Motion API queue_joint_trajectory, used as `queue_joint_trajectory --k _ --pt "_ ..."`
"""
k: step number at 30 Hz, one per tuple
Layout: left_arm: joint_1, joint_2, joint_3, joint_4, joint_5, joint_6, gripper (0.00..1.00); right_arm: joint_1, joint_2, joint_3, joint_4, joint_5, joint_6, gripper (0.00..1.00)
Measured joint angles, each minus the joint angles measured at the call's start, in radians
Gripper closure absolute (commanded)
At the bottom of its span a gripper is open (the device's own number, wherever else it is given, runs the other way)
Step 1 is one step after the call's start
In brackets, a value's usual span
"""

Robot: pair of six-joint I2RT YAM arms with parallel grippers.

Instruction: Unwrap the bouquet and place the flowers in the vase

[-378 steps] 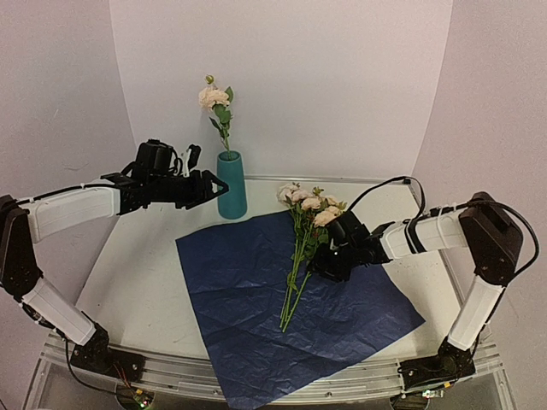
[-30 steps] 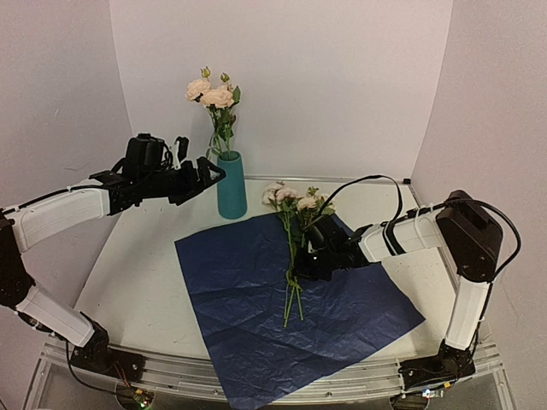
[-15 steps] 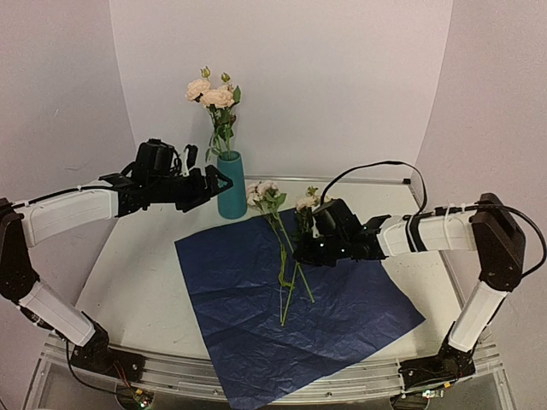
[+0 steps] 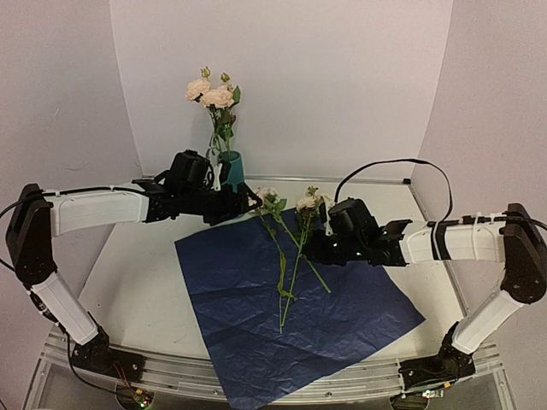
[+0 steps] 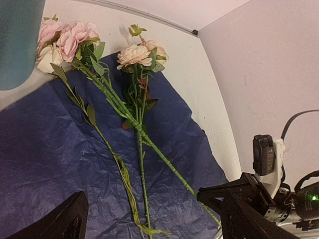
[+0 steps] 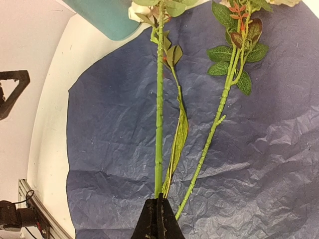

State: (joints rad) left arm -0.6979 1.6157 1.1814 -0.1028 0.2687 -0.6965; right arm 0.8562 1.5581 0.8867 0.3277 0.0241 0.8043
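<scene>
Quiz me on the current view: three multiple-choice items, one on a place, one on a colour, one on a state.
1. Where does the vase stand?
A) just beyond the paper's far-left corner
B) in the paper's middle
C) by the right arm's base

2. What colour is the paper?
A) red
B) dark blue
C) white

3. The right end effector is:
A) open over the vase
B) open, holding nothing
C) shut on a flower stem

Answers:
1 A: it stands upright off the paper's far edge.
2 B: both wrist views show crinkled dark blue.
3 C: the right wrist view shows its fingers closed on the stem's end.
</scene>
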Motion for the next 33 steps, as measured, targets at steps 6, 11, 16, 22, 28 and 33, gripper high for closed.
queue_joint_trajectory --k 6,11,16,22,28,33 --pt "-0.008 0.032 0.0 0.017 0.008 -0.031 0.08 0.02 0.009 -0.046 -0.002 -0.018 0.042 0.64" --pt "-0.016 0.033 0.0 0.029 0.006 -0.039 0.08 0.044 0.038 -0.066 -0.017 -0.029 0.055 0.44" --pt "-0.017 0.032 -0.005 0.039 -0.006 -0.037 0.08 0.046 0.078 -0.032 -0.051 0.005 0.027 0.49" --pt "-0.017 0.004 -0.025 0.041 -0.028 -0.029 0.09 0.046 0.195 0.12 -0.101 0.066 -0.031 0.57" --pt "-0.017 -0.055 -0.039 0.042 -0.056 -0.005 0.09 0.045 0.312 0.228 -0.138 0.094 -0.081 0.59" --pt "-0.017 -0.088 -0.055 0.042 -0.083 0.01 0.09 0.043 0.378 0.283 -0.188 0.138 -0.104 0.62"
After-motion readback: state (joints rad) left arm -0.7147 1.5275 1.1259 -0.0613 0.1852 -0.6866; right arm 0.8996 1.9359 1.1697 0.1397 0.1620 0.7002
